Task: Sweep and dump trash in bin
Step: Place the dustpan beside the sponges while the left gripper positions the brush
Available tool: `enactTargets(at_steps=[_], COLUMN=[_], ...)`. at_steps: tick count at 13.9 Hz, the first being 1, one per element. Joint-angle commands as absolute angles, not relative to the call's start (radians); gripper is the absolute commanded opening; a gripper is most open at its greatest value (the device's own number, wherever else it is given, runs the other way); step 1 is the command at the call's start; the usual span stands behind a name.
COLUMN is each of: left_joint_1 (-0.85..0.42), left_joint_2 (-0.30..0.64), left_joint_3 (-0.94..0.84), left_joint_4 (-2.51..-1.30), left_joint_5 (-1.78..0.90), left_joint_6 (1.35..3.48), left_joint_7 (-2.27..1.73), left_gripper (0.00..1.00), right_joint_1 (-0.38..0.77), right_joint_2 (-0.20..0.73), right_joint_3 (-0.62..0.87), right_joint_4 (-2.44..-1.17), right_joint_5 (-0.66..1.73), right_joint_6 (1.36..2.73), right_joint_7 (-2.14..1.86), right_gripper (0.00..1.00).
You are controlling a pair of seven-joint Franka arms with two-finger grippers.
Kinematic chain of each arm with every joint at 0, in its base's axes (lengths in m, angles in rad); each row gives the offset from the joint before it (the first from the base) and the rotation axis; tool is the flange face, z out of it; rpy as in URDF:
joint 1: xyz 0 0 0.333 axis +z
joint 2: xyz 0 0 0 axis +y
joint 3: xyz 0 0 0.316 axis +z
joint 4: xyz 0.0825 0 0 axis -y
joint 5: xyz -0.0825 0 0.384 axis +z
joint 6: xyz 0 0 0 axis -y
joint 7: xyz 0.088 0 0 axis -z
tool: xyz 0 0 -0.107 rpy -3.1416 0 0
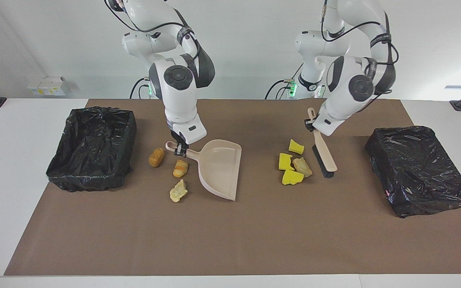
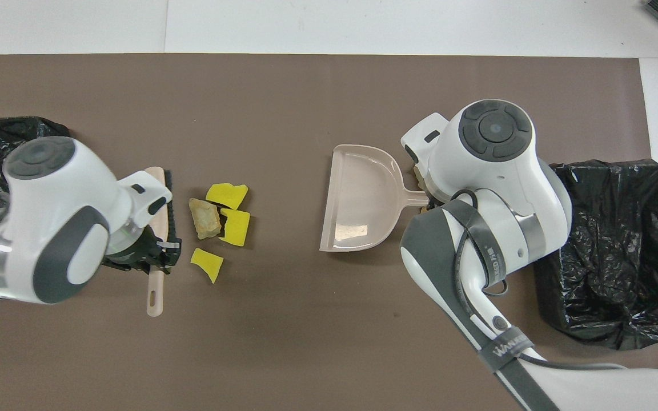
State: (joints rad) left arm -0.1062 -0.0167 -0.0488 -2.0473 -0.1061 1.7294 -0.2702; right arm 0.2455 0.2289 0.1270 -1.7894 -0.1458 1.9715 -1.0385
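The left gripper [image 1: 309,122] is clamping the brush [image 1: 325,157] by its handle, and the right gripper [image 1: 180,150] is gripping the dustpan [image 1: 219,168] by its handle. Seen from overhead, four pieces of trash [image 2: 219,220] are lying at three o'clock of the bristles, with the pan's mouth further that way. In my judgement the bristles should be pushing low and slowly, so that no piece is escaping. In the facing view, three more pieces [image 1: 179,169] are lying at nine o'clock of the pan. The right arm's strap [image 2: 503,349] is showing letters that begin with "WAN".

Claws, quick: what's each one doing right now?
Left claw: shut on the brush handle.
Right claw: shut on the dustpan handle.
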Motion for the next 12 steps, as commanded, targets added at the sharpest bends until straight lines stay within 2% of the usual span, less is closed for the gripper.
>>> enactTargets(at_steps=[1,3,5,9,12], left_joint_1=[-0.020,-0.031,-0.101,-0.256,-0.319], left_joint_2=[-0.051,-0.077,-0.077,-0.016,0.009], left_joint_3=[-0.051,-0.052,-0.054,-0.054,-0.057], left_joint_4=[-2.118,-2.198,-2.255,-2.270,-2.261], left_joint_5=[-0.141,-0.141,-0.141,-0.140,-0.144], left_joint_6=[1.769,1.793,1.892,1.980,2.014], left_joint_7=[-0.261,-0.264,-0.271,-0.258,-0.267], left_gripper=[0.00,0.00,0.00,0.00,0.00], right_joint_1=[0.258,0.302,0.305,0.320,0.330], right_joint_2=[0.225,0.247,0.264,0.288,0.305], right_joint_3=[0.133,0.130,0.132,0.132,0.132], right_joint_4=[-1.861,-1.858,-1.856,-1.853,-1.848], right_joint_5=[-0.164,-0.169,-0.172,-0.182,-0.204], right_joint_6=[2.083,2.137,2.166,2.189,2.188], right_joint_7=[-1.074,-1.071,-1.069,-1.069,-1.072], right_gripper=[0.00,0.00,0.00,0.00,0.00])
